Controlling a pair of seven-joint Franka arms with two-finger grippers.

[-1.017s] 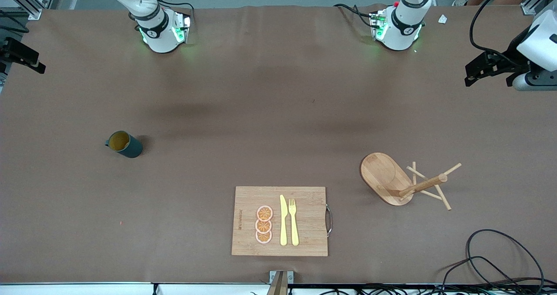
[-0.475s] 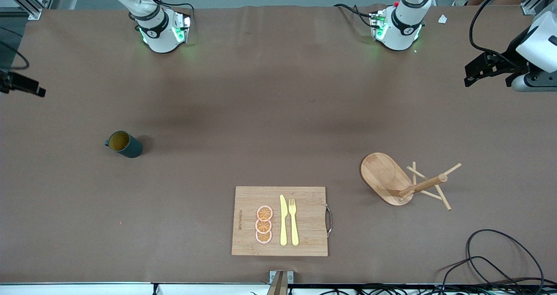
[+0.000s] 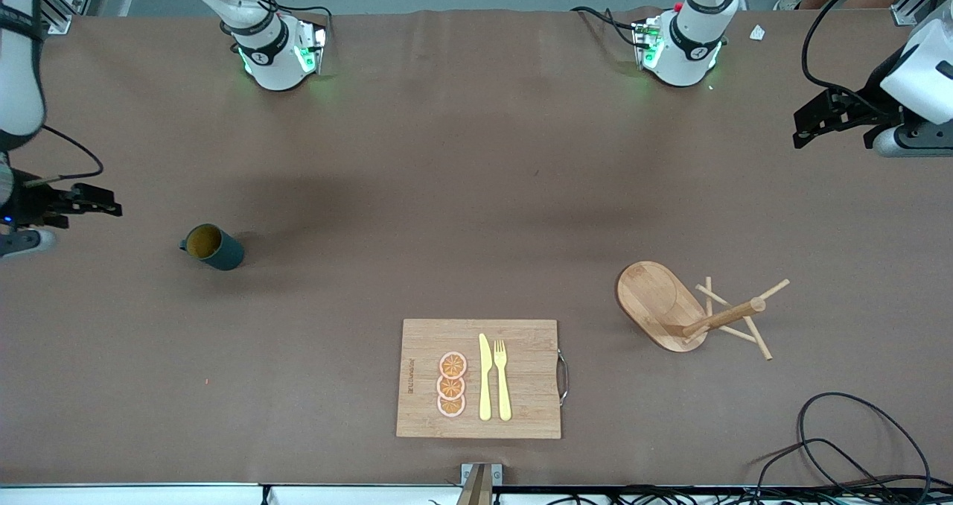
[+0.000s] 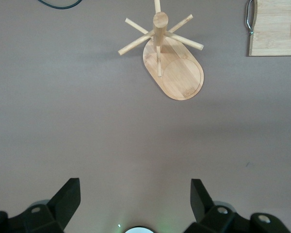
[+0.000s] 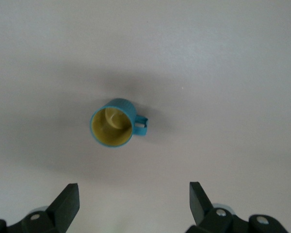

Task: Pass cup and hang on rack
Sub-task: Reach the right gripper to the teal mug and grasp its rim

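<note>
The dark teal cup (image 3: 214,246) with a yellow inside stands upright on the table toward the right arm's end, its handle pointing to that end. My right gripper (image 3: 100,204) hangs open over the table beside the cup. In the right wrist view the cup (image 5: 112,128) sits ahead of the open, empty gripper (image 5: 133,201). The wooden rack (image 3: 674,307) stands toward the left arm's end. My left gripper (image 3: 808,121) waits open and empty above the table's end; its wrist view shows the rack (image 4: 177,73) well ahead of the gripper (image 4: 135,199).
A bamboo cutting board (image 3: 521,341) with orange slices (image 3: 451,385), a yellow knife (image 3: 485,377) and a fork (image 3: 502,378) lies at the near edge, mid-table. Its corner shows in the left wrist view (image 4: 274,29). Black cables (image 3: 841,445) lie at the near corner by the left arm's end.
My right arm has swung in from the table's end and its gripper has come closer to the cup. The left gripper has barely moved. Cup and rack are unmoved.
</note>
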